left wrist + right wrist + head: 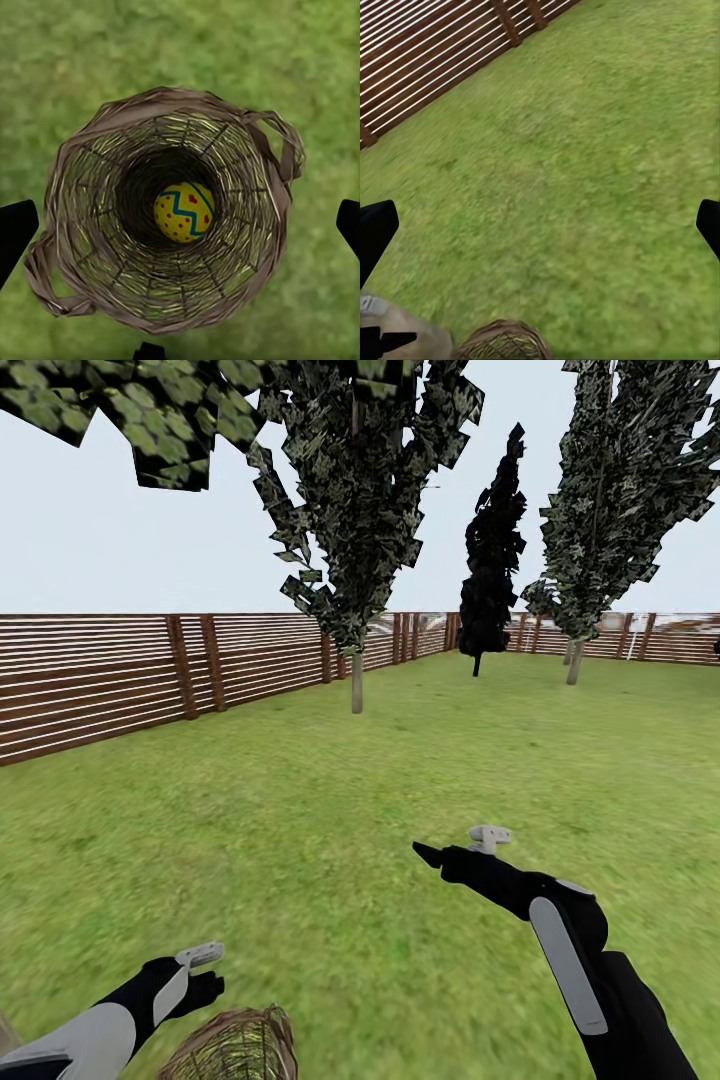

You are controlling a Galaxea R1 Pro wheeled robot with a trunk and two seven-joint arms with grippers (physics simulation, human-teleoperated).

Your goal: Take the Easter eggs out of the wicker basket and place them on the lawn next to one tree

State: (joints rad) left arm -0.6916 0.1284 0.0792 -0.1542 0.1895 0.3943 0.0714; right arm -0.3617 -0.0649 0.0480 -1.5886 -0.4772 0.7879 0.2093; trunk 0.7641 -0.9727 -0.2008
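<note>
The wicker basket (235, 1045) stands on the lawn (330, 810) at the near edge of the head view. My left gripper (205, 972) hovers over it, open. Its wrist view looks straight down into the basket (82, 225), where one yellow Easter egg (184, 211) with red dots and a blue zigzag lies on the bottom, between the dark fingertips (15, 229). My right gripper (432, 853) hangs open above bare grass to the right, its fingertips (375, 229) spread wide. The basket rim (502, 341) shows below it. Blocky green leaves of the tree (130, 410) hang overhead at top left; its trunk is out of view.
A brown slatted fence (100, 680) runs along the left and back of the garden. Two thin-trunked trees (357, 680) (575, 660) and a black conifer (490, 590) stand farther off. Open grass stretches ahead and to the right.
</note>
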